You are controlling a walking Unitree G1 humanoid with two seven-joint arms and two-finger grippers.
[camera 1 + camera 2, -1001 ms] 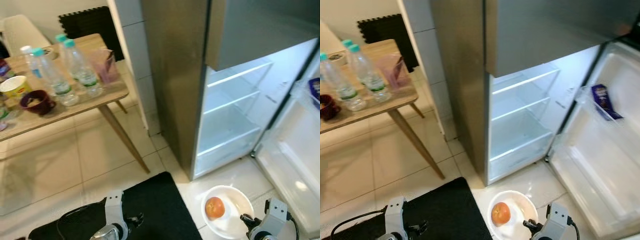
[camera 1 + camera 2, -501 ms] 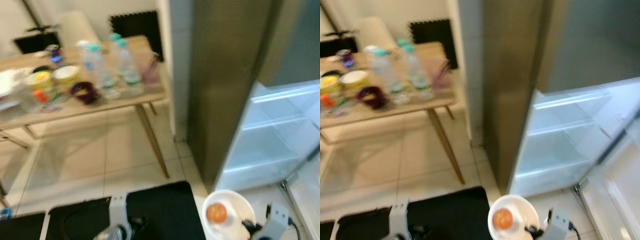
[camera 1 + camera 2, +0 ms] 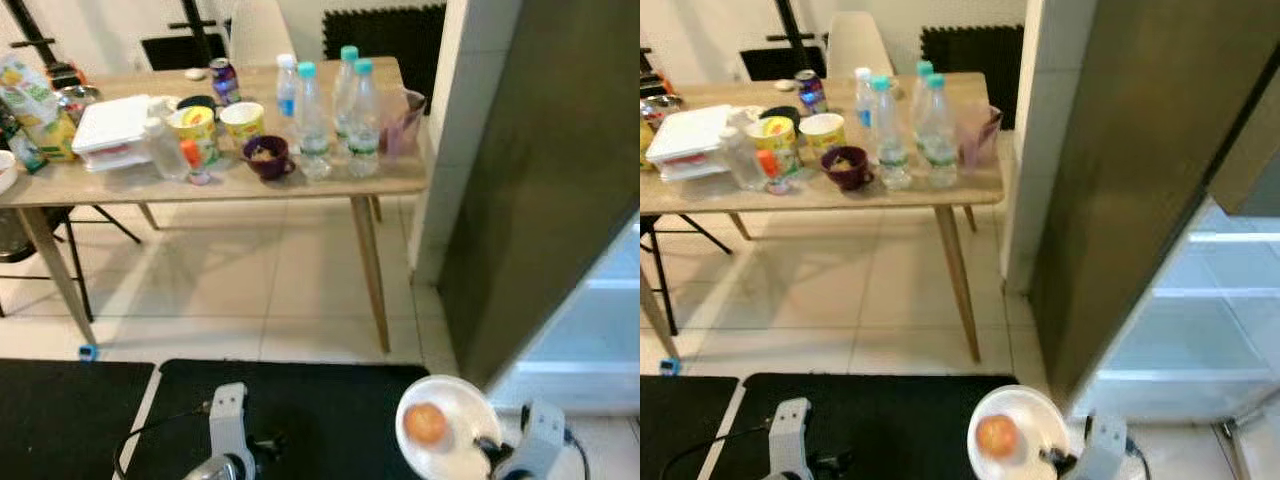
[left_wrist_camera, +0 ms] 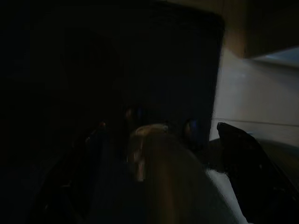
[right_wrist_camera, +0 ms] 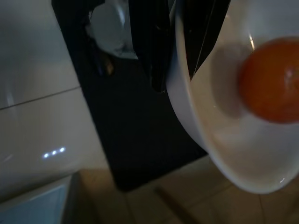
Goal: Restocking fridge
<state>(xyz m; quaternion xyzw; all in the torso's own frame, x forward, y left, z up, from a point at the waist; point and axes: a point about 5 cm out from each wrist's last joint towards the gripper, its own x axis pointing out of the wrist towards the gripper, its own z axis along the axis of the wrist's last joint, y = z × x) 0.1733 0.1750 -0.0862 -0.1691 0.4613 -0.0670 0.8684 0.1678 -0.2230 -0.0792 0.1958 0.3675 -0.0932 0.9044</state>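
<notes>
Down by the open fridge (image 3: 1200, 310), the right pincer (image 5: 175, 51) is pinching the thin rim of a smooth white bowl (image 3: 447, 428), one black finger on each side, with a round orange fruit (image 3: 424, 423) sitting inside. It hangs over the black floor mat (image 3: 310, 405) and pale glossy tiles. Left pincer (image 3: 262, 445) hangs idle low down; can't tell its fingers. Wooden table (image 3: 385, 178) behind carries clear plastic water bottles (image 3: 311, 120) and cups.

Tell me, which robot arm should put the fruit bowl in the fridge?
Right. The right gripper already clamps the white bowl with the orange fruit, and the open fridge is on that side.
</notes>
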